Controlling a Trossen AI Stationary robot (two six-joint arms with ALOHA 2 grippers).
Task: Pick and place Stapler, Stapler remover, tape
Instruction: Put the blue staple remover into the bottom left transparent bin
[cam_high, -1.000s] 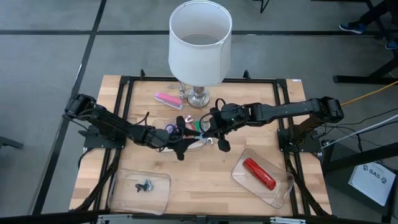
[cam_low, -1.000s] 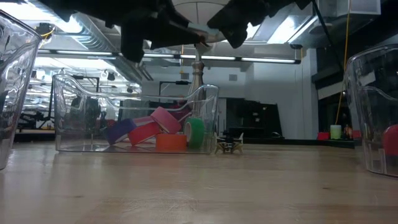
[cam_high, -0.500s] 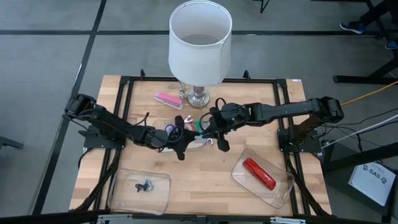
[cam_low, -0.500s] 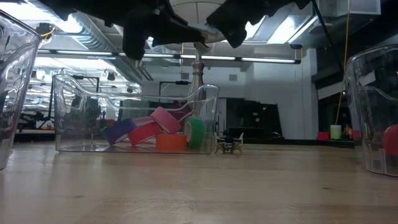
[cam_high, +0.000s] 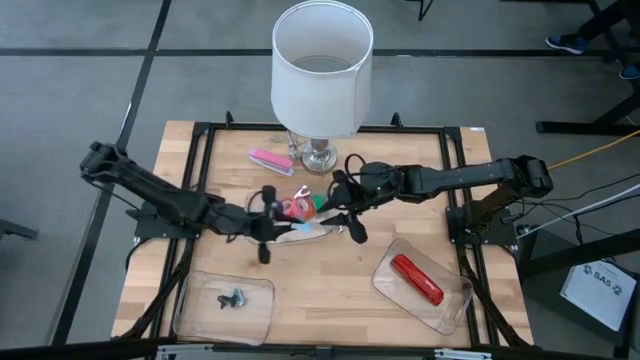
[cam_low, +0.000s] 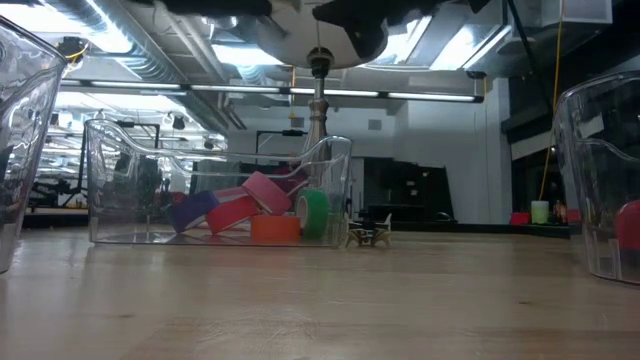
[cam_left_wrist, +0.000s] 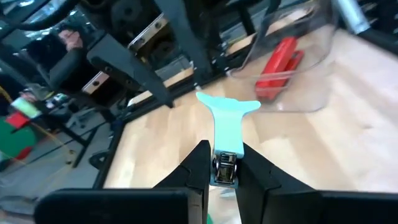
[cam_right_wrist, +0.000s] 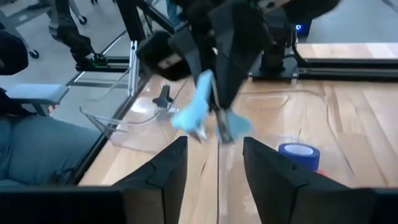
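My left gripper (cam_left_wrist: 224, 175) is shut on a pale teal stapler remover (cam_left_wrist: 226, 127) over the table's middle (cam_high: 303, 230). My right gripper (cam_right_wrist: 214, 180) stands open just right of it (cam_high: 345, 212), above a clear container (cam_low: 110, 180) of tape rolls (cam_low: 250, 215), with nothing between its fingers. The blue roll (cam_right_wrist: 298, 155) lies on the container's floor. A red stapler (cam_high: 417, 278) lies in a clear tray at the near right. A pink stapler (cam_high: 268, 158) lies beside the lamp foot. A black stapler remover (cam_high: 232, 298) sits in the near-left tray. My left gripper pinches the stapler remover's narrow metal end (cam_left_wrist: 224, 163) between its two fingers. The fingers come nearly level from the table's left and lie along the remover. Its flared end (cam_left_wrist: 227, 107) sticks out ahead of the fingertips, and the remover is lifted clear of the table.
A tall white lamp (cam_high: 320, 70) stands at the table's far middle. A small metal-jawed thing (cam_low: 368, 235) lies on the wood right of the tape container. Black frame rails (cam_high: 200, 160) run along both sides of the table.
My left gripper has drawn back toward the table's left edge and risen, rolling as it went. It has carried the teal stapler remover away from the spot over the tape container where both grippers met. My right gripper has stayed over the container.
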